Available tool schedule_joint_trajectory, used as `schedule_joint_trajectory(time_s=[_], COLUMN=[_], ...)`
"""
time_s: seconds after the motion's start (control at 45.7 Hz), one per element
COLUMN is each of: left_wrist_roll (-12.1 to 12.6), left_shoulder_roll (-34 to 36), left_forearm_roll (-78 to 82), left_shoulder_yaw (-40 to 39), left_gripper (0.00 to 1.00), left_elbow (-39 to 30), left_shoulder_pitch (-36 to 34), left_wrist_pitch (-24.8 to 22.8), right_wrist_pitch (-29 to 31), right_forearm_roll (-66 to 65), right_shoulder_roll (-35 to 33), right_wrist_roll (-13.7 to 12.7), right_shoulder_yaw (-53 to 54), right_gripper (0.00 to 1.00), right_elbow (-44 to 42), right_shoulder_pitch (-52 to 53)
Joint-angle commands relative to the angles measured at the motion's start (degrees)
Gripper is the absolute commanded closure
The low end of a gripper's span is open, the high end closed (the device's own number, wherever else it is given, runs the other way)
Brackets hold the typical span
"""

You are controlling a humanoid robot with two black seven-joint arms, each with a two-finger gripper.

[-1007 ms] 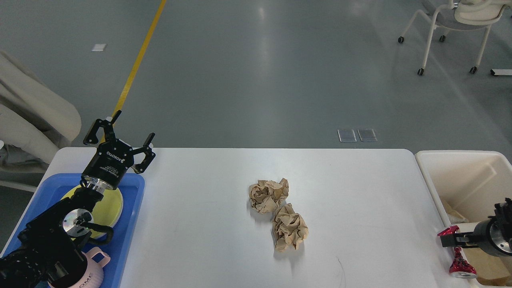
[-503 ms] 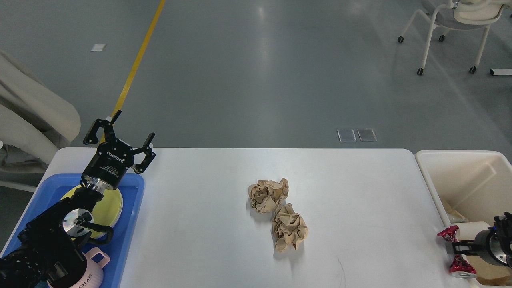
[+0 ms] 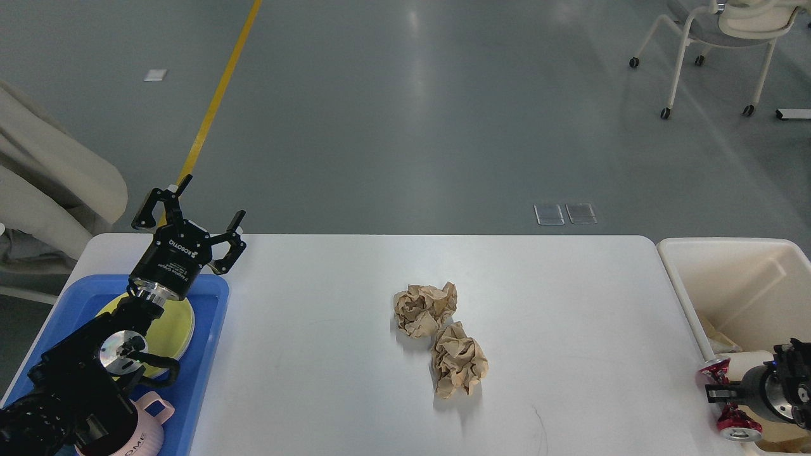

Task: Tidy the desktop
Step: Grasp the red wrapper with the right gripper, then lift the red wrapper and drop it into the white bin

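Observation:
The white desktop (image 3: 317, 354) fills the lower half of the head view. Two crumpled brown paper balls lie at its middle, one (image 3: 424, 309) just behind the other (image 3: 459, 360), touching. My left gripper (image 3: 212, 199) is open and empty, held above the desktop's far left corner and the blue tray (image 3: 212, 354). My right gripper (image 3: 716, 394) is at the lower right, by the desktop's right edge and the cream-white bin (image 3: 728, 278). It is shut on the middle of a red shiny crushed can (image 3: 732, 419).
The blue tray holds a yellow plate (image 3: 174, 329) and a pink cup (image 3: 152, 424), partly hidden by my left arm. The bin holds cardboard scraps and a white roll (image 3: 747, 361). A wheeled chair (image 3: 716, 38) stands on the floor far behind.
My right gripper has closed and dropped slightly by the bin's near corner. My left arm and the paper balls have not moved.

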Motion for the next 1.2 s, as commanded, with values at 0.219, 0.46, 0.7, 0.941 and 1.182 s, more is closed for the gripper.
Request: schedule_joint_trajectory(time_s=[0.219,0.46,0.7,0.941,1.182], left_wrist_roll=[0.0,0.0,0.0,0.0,0.0], left_shoulder_roll=[0.0,0.0,0.0,0.0,0.0], left_forearm_roll=[0.0,0.0,0.0,0.0,0.0], left_shoulder_yaw=[0.0,0.0,0.0,0.0,0.0], left_gripper=[0.0,0.0,0.0,0.0,0.0], left_elbow=[0.0,0.0,0.0,0.0,0.0], left_shoulder_pitch=[0.0,0.0,0.0,0.0,0.0], left_wrist_pitch=[0.0,0.0,0.0,0.0,0.0], right_wrist_pitch=[6.77,51.23,51.23,50.21,16.39], right_forearm_roll=[0.55,0.54,0.37,-2.17,-2.89], right_shoulder_roll=[-11.35,-20.06,-13.56,-13.12,-11.98], right_wrist_roll=[0.1,0.45,0.45,0.36,0.54], right_shoulder_yaw=[-0.54,-0.98,-2.65,-13.36,-15.75], right_gripper=[1.0,1.0,1.0,1.0,1.0], right_elbow=[9.49,23.56,25.42,19.28,-3.92], right_shoulder_pitch=[22.09,73.5,87.5,76.54,37.01])
